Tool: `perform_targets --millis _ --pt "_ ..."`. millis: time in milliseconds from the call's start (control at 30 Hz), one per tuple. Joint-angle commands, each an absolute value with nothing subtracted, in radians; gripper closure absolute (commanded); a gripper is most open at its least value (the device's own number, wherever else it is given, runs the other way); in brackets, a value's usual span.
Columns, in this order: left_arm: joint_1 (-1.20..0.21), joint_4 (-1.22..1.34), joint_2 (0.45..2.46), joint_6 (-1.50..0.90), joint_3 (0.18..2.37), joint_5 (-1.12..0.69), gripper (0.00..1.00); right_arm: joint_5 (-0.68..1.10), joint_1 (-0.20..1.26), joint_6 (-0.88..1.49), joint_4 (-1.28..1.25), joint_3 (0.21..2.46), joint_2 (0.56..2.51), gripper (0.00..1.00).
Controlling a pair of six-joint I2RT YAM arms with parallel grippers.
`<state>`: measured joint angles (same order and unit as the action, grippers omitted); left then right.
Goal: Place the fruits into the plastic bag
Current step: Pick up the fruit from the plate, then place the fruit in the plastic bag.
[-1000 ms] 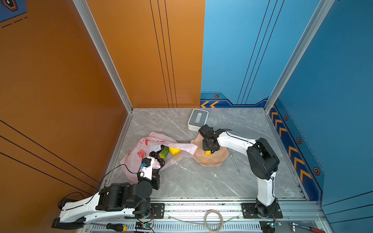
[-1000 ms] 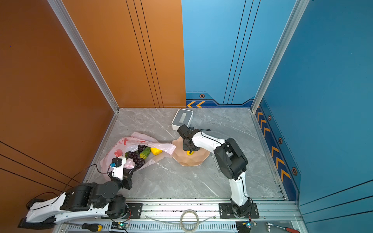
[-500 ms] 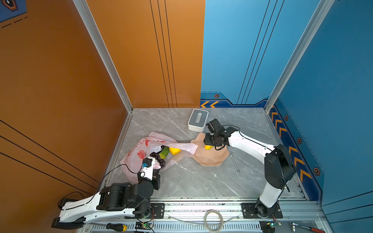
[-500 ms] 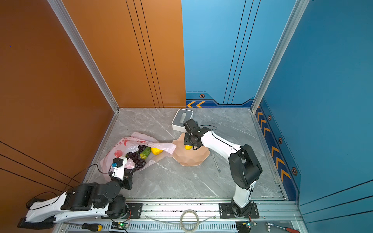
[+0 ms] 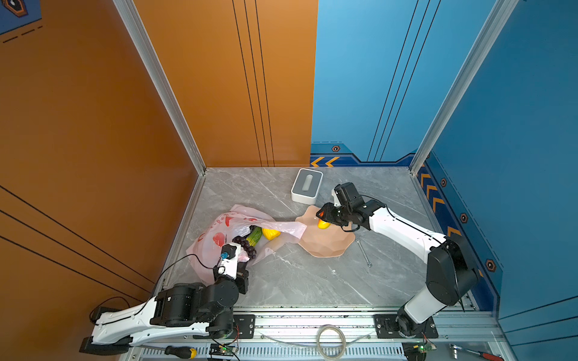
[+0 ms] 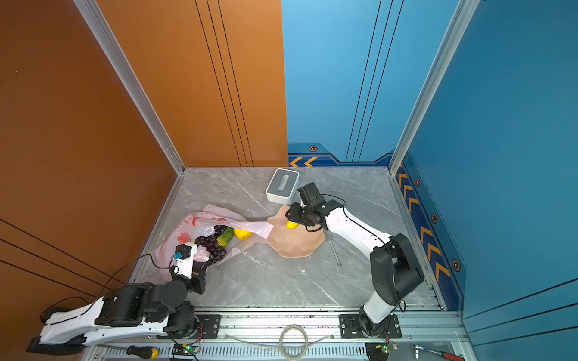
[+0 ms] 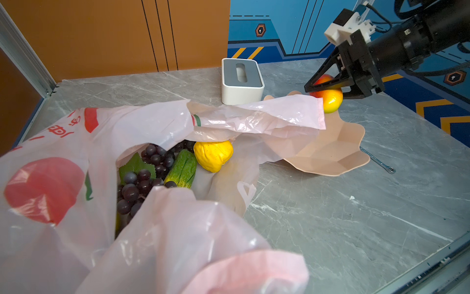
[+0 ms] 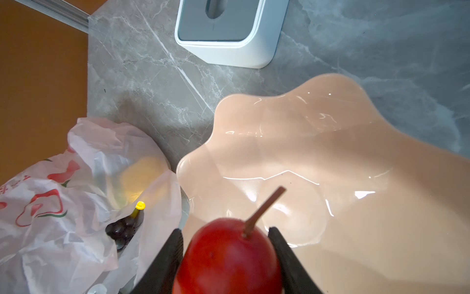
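The pink translucent plastic bag [image 5: 225, 231] [image 6: 187, 228] lies open at the left of the floor. Inside its mouth lie a dark grape bunch [image 7: 142, 178], a green fruit [image 7: 181, 169] and a yellow fruit [image 7: 213, 155]. My left gripper [image 5: 242, 265] is at the bag's near edge, shut on the film, which rises in front of the left wrist view and hides the jaws. My right gripper [image 8: 225, 230] [image 5: 325, 217] is shut on a red-and-yellow mango [image 8: 229, 257] [image 7: 329, 98], held just above the far side of the plate [image 8: 330, 152].
The peach scalloped plate [image 5: 328, 242] sits right of the bag, with one bag handle [image 7: 254, 114] draped over its edge. A white-and-grey box [image 5: 306, 186] stands just behind it. A small metal wrench [image 5: 364, 253] lies right of the plate. Walls close in on three sides.
My right arm has swung its elbow out to the right and raised the mango a little off the plate. The left arm and the bag have not moved.
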<state>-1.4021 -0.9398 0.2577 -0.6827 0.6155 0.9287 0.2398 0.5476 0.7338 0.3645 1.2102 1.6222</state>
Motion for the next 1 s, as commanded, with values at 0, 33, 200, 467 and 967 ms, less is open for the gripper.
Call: perform_targets --millis 0,33,200,467,967 --pt "-1.413 -0.954 0.271 -0.698 0.631 0.959 1.00 0.321 0.534 0.764 0.296 1.184 1.586 0.57" --pt "-1.413 -0.954 0.273 -0.699 0.632 0.959 1.00 0.332 0.530 0.767 0.287 1.181 1.579 0.57" --pt "-1.404 -0.955 0.286 -0.698 0.632 0.956 1.00 0.384 0.522 0.788 0.232 1.156 1.555 0.57" --pt "-1.360 -0.929 0.326 -0.669 0.635 0.922 1.00 0.458 0.523 0.829 0.159 1.138 1.533 0.57" --pt "-1.261 -0.873 0.341 -0.617 0.627 0.825 1.00 0.563 0.580 0.920 0.024 1.137 1.462 0.57"
